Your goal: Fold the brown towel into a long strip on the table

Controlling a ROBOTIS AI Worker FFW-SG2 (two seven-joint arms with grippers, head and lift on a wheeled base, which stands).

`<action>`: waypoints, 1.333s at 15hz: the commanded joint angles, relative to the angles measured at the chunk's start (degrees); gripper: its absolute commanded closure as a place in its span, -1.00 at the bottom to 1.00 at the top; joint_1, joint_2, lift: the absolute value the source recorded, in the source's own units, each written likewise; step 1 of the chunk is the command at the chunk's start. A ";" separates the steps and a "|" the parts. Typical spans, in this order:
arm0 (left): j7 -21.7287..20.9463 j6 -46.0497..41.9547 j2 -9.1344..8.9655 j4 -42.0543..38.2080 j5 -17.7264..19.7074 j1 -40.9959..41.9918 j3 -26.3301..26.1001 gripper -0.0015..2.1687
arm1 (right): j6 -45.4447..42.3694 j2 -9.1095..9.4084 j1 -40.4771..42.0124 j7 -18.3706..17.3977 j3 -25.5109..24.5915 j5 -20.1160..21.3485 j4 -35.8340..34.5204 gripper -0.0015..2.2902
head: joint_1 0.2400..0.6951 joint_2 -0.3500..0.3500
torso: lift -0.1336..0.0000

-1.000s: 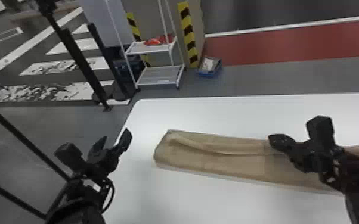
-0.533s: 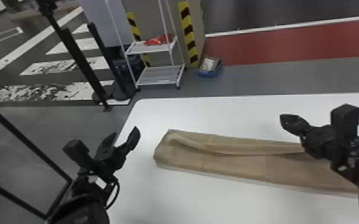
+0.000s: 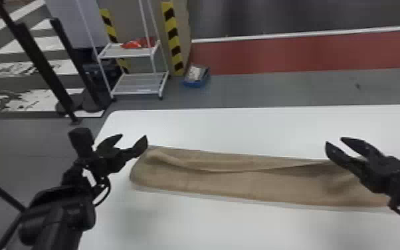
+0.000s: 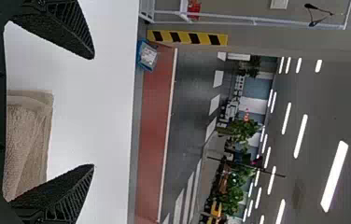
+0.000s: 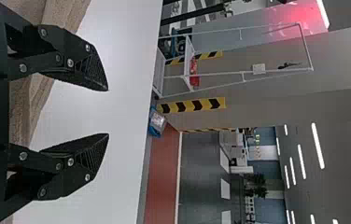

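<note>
Past the white worktop (image 3: 209,226) stands a white rack (image 3: 128,51). The brown towel (image 3: 226,186) lies on the worktop, long axis left to right, right end slightly nearer, partly hidden by the right end effector (image 3: 335,140). It and the left end effector (image 3: 134,135) have fingers apart.

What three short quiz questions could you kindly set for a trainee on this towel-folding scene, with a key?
1. Multiple choice: How does the brown towel lie on the white table?
A) Crumpled in a ball
B) As a long strip
C) Opened out in a square

2. True or false: The left gripper's fingers stand apart, holding nothing.

3. Fill in the blank: In the head view, the red item lies on the ____ of the two shelves on the white rack.

Key: 1. B; 2. True; 3. upper
</note>
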 commanded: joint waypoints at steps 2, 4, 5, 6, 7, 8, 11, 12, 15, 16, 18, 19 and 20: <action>0.67 0.33 0.91 6.19 -6.23 -5.33 -3.70 -0.87 | 2.74 -0.07 3.77 2.57 -5.23 -2.32 -6.05 -0.53 | 1.00 0.36 | 0.15; 0.58 2.44 1.96 7.86 -7.55 -6.48 -3.87 -0.75 | 2.74 -0.16 4.83 3.97 -6.63 -4.08 -6.84 -0.53 | 1.00 0.29 | 0.15; 0.40 4.90 2.40 7.86 -7.64 -6.48 -4.93 -0.72 | 2.74 -0.16 5.44 4.41 -6.72 -4.69 -7.01 -0.53 | 1.00 0.25 | 0.15; 0.40 6.66 2.40 7.86 -9.04 -6.48 -5.54 -0.72 | 2.56 -0.33 5.88 5.12 -6.72 -5.22 -7.19 -0.53 | 1.00 0.25 | 0.15; 0.58 7.54 2.40 7.86 -10.54 -6.48 -5.63 -0.70 | 2.56 -0.25 5.97 5.29 -6.72 -5.57 -7.28 -0.53 | 1.00 0.24 | 0.15; 0.58 7.71 2.49 8.30 -10.62 -6.48 -5.54 -0.63 | 2.56 -0.33 6.06 5.38 -6.81 -5.92 -7.37 -0.53 | 1.00 0.24 | 0.15; 0.23 10.53 2.75 8.48 -10.27 -6.83 -5.54 -0.62 | 2.56 -0.42 6.32 5.82 -7.34 -6.54 -7.63 -0.53 | 1.00 0.25 | 0.15; 0.23 10.88 2.67 8.48 -10.45 -6.83 -5.54 -0.62 | 2.56 -0.42 6.32 5.82 -7.51 -6.54 -7.63 -0.53 | 1.00 0.25 | 0.15; 0.32 10.88 2.58 10.15 -10.71 -7.53 -6.25 -0.61 | 2.56 -0.42 6.59 6.17 -7.95 -6.71 -7.63 -0.53 | 1.00 0.24 | 0.15; 0.32 10.88 2.58 10.23 -10.71 -7.71 -6.25 -0.44 | 2.56 -0.42 6.59 6.61 -8.39 -6.71 -7.63 -0.53 | 1.00 0.23 | 0.15; 0.23 11.23 2.49 10.58 -10.71 -8.23 -6.77 -0.41 | 2.74 -0.86 6.50 6.61 -9.01 -6.71 -7.63 -0.53 | 1.00 0.22 | 0.15; 0.32 11.58 2.40 10.58 -10.71 -8.32 -6.86 -0.29 | 2.74 -1.04 6.50 6.61 -9.27 -6.98 -7.54 -0.53 | 1.00 0.21 | 0.15; 0.23 11.58 2.32 10.58 -10.45 -8.32 -6.86 -0.18 | 2.74 -1.21 6.41 6.61 -9.45 -6.98 -7.45 -0.53 | 1.00 0.20 | 0.15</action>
